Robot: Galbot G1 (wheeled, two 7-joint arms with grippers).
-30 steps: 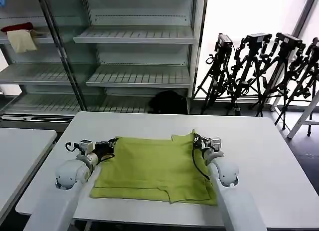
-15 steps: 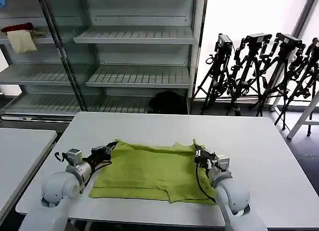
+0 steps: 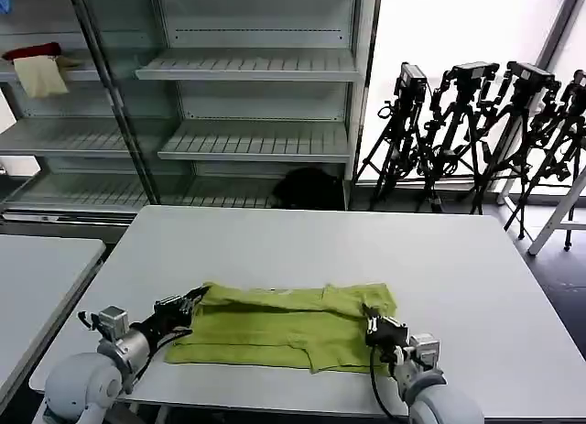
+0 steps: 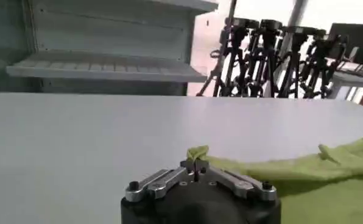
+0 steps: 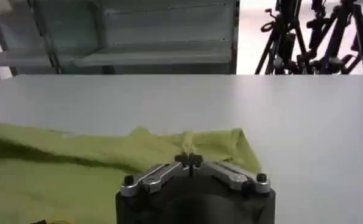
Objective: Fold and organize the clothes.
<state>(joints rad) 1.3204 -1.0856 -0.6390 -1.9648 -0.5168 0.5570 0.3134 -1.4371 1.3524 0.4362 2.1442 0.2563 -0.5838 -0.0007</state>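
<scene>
Hands (image 3: 189, 299) (image 3: 374, 327) pinch soft crumpled T-shirt (image 3: 275, 328).

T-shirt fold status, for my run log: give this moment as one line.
stage: folding far edge toward the robot | left tool: shut on T-shirt corner | right tool: shut on T-shirt edge | surface: white table

A robotics lab or test room: beyond the left pincer (image 3: 186, 302) and white tabletop (image 3: 476, 287) stand bare metal shelving (image 3: 247, 94) and a row of black camera tripods (image 3: 476, 131).
</scene>
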